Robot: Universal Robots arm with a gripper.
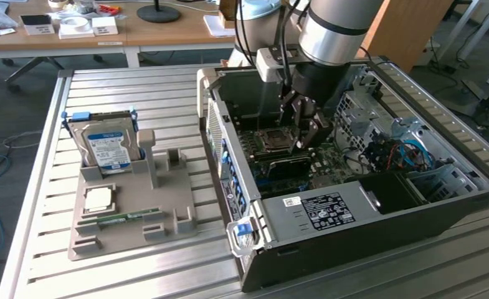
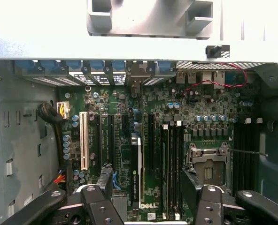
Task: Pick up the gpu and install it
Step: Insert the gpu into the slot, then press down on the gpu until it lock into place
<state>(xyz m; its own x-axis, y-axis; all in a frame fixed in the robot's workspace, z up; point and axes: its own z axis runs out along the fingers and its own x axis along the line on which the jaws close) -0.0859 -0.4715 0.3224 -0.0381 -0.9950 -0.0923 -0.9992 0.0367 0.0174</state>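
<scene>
**Exterior view: gripper inside the open case, GPU seated on edge**

Exterior view shows the slatted metal table [image 1: 144, 87] in an office-like room, a wooden desk [image 1: 128, 34] behind it. The computer case [image 1: 352, 230] lies open side up, its far corner cut off by the arm. The gripper [image 1: 301, 124] hangs over the motherboard [image 1: 344, 156], fingers [image 1: 288, 115] spread apart and holding nothing. Its body hides part of the board.

Wrist view: the gpu [image 2: 135, 166] stands on edge in a slot between the fingers, long axis running from the rear brackets toward the camera; its near end is in plain view.

Grey holder [image 1: 132, 205] beside the case carries the hard drive [image 1: 107, 146], upright.
</scene>
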